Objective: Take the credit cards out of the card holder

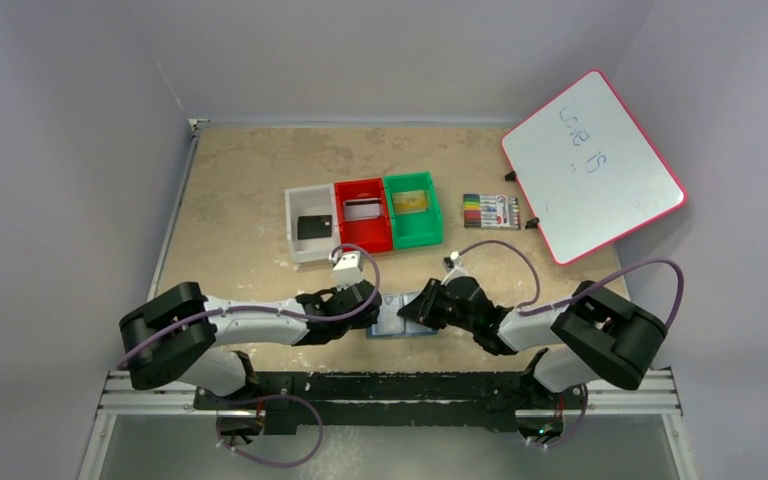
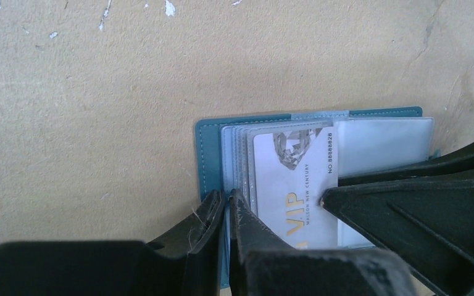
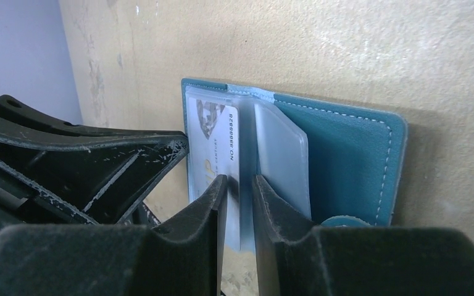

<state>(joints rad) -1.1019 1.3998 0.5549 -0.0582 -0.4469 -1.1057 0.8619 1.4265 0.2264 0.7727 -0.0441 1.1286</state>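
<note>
The teal card holder (image 1: 401, 320) lies open on the table between my two grippers. In the left wrist view its clear pockets (image 2: 382, 139) show, with a white credit card (image 2: 290, 185) marked VIP on the left stack. My left gripper (image 2: 227, 200) is pinched on the left edge of the card holder (image 2: 208, 154), with only a thin pale strip between the jaws. My right gripper (image 3: 239, 185) stands narrowly open over the card holder (image 3: 345, 160). One tip rests on the white card (image 3: 219, 139) and the other on a clear pocket (image 3: 281, 154).
Behind the holder stand a white bin (image 1: 293, 228) with a black card, a red bin (image 1: 344, 228) with a silver card and a green bin (image 1: 438, 215) with a gold card. A pack of markers (image 1: 491, 211) and a tilted whiteboard (image 1: 592, 165) sit at the right.
</note>
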